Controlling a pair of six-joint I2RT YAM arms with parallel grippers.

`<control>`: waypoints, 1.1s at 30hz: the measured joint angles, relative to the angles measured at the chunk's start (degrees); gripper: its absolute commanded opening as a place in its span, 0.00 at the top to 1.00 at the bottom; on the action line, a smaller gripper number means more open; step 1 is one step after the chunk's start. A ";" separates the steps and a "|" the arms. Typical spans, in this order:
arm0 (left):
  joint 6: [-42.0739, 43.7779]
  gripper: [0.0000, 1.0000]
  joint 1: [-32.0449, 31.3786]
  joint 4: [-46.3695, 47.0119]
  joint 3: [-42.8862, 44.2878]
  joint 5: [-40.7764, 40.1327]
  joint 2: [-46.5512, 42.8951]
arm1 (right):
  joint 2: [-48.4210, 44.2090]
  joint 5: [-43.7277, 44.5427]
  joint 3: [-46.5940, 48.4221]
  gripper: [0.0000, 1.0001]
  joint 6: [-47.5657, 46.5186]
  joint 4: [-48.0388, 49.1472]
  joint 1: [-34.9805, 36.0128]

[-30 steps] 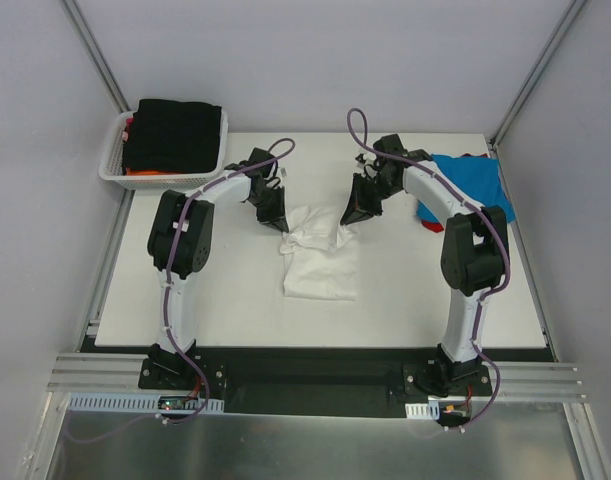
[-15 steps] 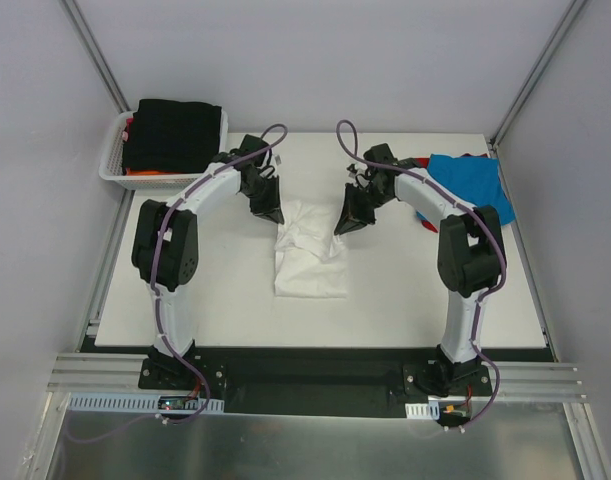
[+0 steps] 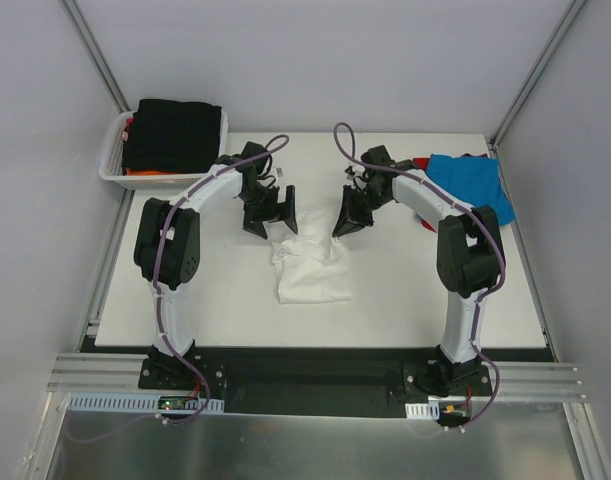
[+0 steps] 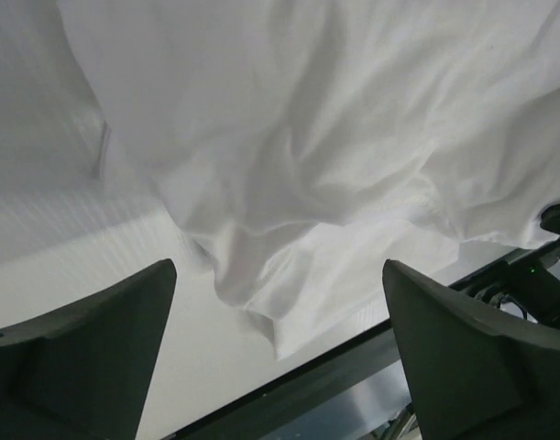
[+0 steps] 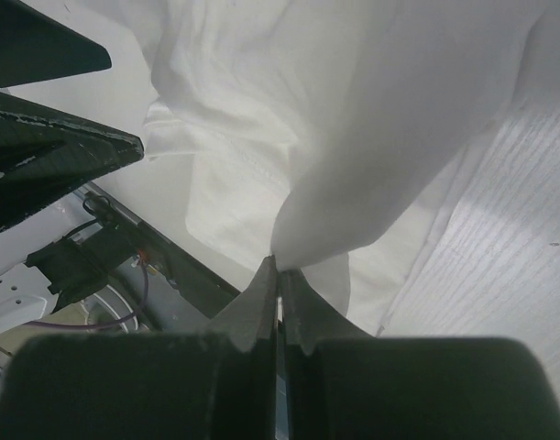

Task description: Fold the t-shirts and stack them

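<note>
Cloth is gripped by only one pincer. The right pincer [image 3: 341, 226] is clenched on a raised fold of the white t-shirt [image 3: 311, 276]. In the right wrist view its tips [image 5: 280, 272] meet with almost no gap, and the fabric rises from them in a taut peak. The left pincer [image 3: 274, 209] is released and holds nothing. In the left wrist view its two fingers [image 4: 94, 356] stand wide apart, and the crumpled white t-shirt [image 4: 334, 156] lies beyond them, clear of both tips.

The white t-shirt sits in the middle of the surface [image 3: 415, 290], between the two arms. Its near part lies flat and its far right corner is lifted by the right pincer. A blue t-shirt [image 3: 473, 181] lies at the far right corner of the surface. A black t-shirt [image 3: 175, 132] is folded on top of the pile in the basket [image 3: 112, 166] at the far left.

Half a second ago the left pincer was down at the far left corner of the white t-shirt, which stretched up between both arms. Now the left pincer has opened and turned, and that corner has dropped, so the cloth lies shorter and more bunched on its left side. The right pincer is almost where it was, still gripping the fabric.
</note>
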 measured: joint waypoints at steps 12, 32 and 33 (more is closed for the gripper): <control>-0.13 0.01 -0.02 -1.86 -3.04 2.10 -3.26 | 0.00 0.00 0.02 0.99 0.55 0.31 1.31; -2.67 0.13 -2.67 5.11 -14.34 2.99 -4.04 | 0.00 -0.02 1.20 0.99 -0.26 -0.92 1.36; -2.64 0.13 -2.64 5.33 -13.66 2.91 -3.39 | 0.00 -0.02 1.20 0.99 -0.35 -0.94 1.36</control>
